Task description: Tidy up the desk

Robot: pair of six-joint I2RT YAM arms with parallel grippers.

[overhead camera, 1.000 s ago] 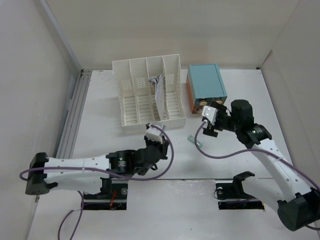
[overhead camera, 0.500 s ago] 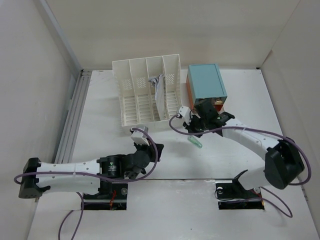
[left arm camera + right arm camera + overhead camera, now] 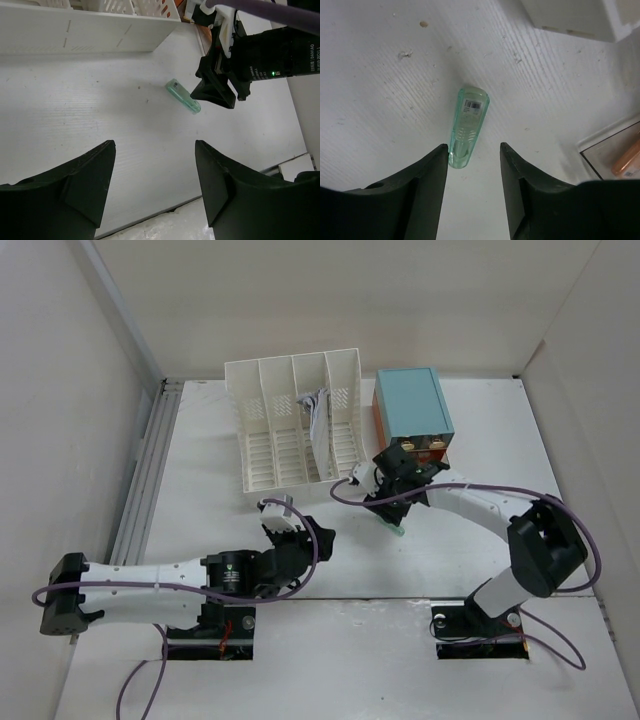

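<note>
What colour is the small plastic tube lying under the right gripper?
The tube is translucent pale green; the right wrist view shows it best.

The desk (image 3: 380, 75) is matt white with a fine ribbed grain and a few dark specks, and the small rounded piece (image 3: 467, 125) lying on it is glossy, see-through green plastic with a paper barcode label. By the far edge, the file rack (image 3: 262, 455) is smooth matt white plastic, and the box (image 3: 410, 405) beside it has a dull teal top. The left gripper (image 3: 154, 190) and the right gripper (image 3: 472, 195) have matt black plastic fingers, and the cable (image 3: 260, 6) has a smooth purple sheath.
</note>
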